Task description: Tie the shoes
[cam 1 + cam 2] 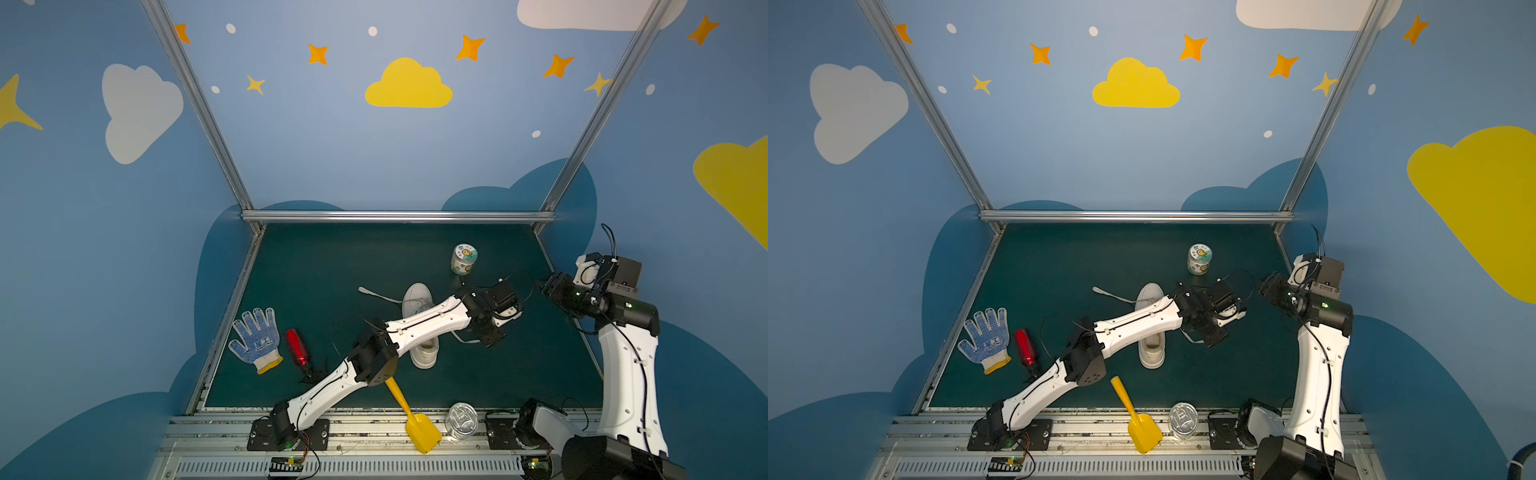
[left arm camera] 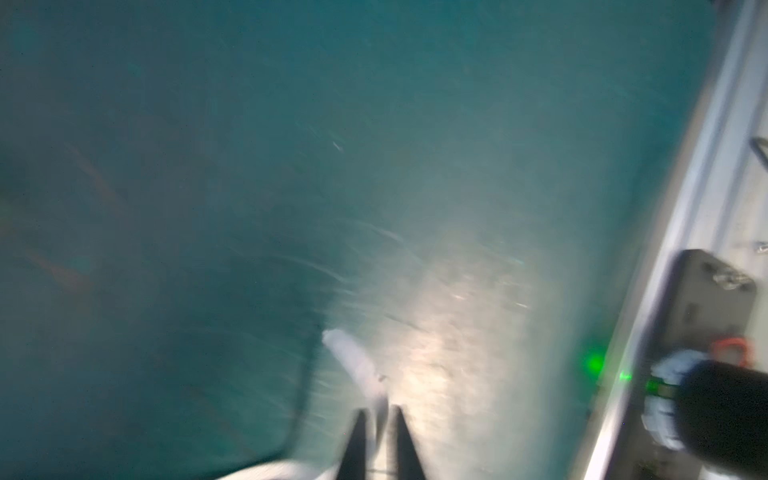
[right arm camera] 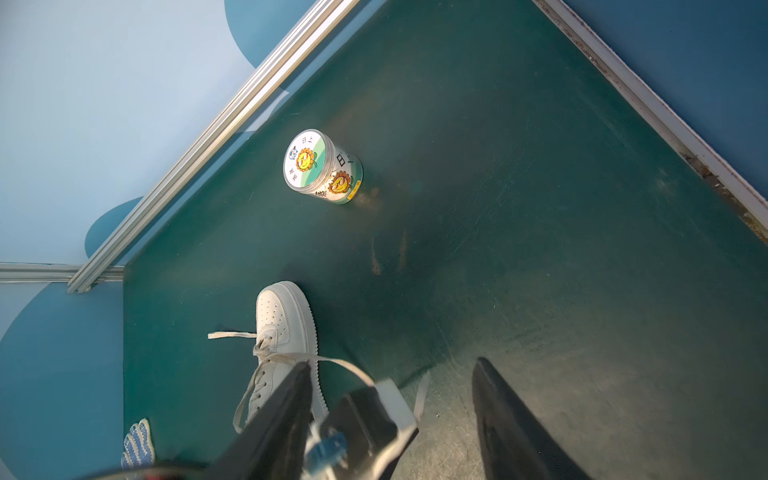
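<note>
Left tool (image 2: 379,409): jaws a narrow slit apart, with the end of the right lace (image 2: 353,365) running into the slit. The wrist view is smeared, so I cannot tell whether they pinch it or merely flank it.
Left tool, place: reached across the middle, low over the counter (image 1: 332,257), just right of the sneaker (image 1: 417,299).
Right tool (image 3: 393,361): jaws spread wide, nothing gripped (the black-and-white body low in its wrist view belongs to the left arm).
Right tool, place: raised at the right edge of the counter, right of the left tool and apart from it, pointing left.
Sneaker: white low-top, mid-counter, sole down, toe to the far side, heel to the near side. The left forearm crosses above its middle in both top views.
Laces: loose, not yet tied. The left lace (image 1: 370,292) lies flat on the counter left of the toe. The right lace leads from the eyelets rightward to the left tool.
Sunflower jar (image 1: 464,258): upright, beyond the toe and to its right.
Work glove (image 1: 254,336): blue-dotted, flat at the left, fingers to the far side, yellow cuff near.
Red object (image 1: 296,347): lying just right of the glove, black end nearest; too small to name closer.
Yellow toy shovel (image 1: 415,424): at the near edge, blade on the rail, handle angled far-left.
Tin can (image 1: 461,419): silver, just right of the shovel blade.
</note>
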You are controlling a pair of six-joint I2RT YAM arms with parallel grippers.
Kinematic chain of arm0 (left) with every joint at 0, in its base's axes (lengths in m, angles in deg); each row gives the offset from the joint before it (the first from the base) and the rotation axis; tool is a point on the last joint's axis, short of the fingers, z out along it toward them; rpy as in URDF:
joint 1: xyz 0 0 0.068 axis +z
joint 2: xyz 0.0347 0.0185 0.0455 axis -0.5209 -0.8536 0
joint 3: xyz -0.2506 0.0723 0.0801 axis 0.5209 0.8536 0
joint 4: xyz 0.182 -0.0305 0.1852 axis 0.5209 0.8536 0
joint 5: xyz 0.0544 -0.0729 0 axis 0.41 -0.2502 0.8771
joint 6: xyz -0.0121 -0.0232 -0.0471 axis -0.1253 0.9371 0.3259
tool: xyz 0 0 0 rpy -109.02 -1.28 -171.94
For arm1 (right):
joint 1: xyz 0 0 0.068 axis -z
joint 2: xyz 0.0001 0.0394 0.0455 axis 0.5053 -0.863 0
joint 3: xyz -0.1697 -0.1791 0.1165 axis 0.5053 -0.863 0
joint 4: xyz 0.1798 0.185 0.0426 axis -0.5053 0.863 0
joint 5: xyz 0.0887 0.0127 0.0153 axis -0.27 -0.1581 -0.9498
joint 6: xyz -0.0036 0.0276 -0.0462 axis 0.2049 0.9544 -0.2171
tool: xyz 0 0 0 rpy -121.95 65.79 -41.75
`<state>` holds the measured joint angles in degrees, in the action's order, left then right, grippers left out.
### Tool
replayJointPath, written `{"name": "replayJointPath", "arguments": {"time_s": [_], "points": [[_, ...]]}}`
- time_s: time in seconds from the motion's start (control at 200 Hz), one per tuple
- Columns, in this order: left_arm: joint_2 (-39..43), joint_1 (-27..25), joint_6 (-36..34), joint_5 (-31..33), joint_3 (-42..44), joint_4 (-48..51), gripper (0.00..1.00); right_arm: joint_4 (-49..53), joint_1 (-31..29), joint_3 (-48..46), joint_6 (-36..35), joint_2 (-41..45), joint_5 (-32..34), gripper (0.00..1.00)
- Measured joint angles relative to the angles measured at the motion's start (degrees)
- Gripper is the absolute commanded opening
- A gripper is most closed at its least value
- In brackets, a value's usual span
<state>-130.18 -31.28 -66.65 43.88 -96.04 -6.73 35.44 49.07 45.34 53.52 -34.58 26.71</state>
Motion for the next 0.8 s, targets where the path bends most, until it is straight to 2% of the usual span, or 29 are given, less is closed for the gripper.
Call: {"name": "replayJointPath", "arguments": {"time_s": [0.07, 0.095, 0.466, 0.671, 0.801], "points": [[-2.2, 1.7, -0.2, 0.6, -3.8, 0.0, 0.55, -0.1, 0.0, 0.0, 0.0, -0.7, 0.0, 0.62], [-2.7, 2.2, 0.1, 0.7, -4.7, -0.1, 0.57, -0.1, 0.0, 0.0, 0.0, -0.9, 0.0, 0.62], [-2.3, 8.7, 0.9, 1.9, -5.4, 0.3, 0.62, 0.4, 0.0, -2.0, 0.2, -3.9, 1.5, 0.61], [5.2, 10.6, 1.7, 1.8, -1.3, 0.8, 0.67, 6.0, -1.3, -2.2, 1.0, -14.0, 0.2, 0.61], [11.5, 13.4, 1.7, 1.7, 0.5, 1.6, 0.69, 7.1, -7.2, -4.2, 2.5, -16.9, -1.9, 0.62]]}}
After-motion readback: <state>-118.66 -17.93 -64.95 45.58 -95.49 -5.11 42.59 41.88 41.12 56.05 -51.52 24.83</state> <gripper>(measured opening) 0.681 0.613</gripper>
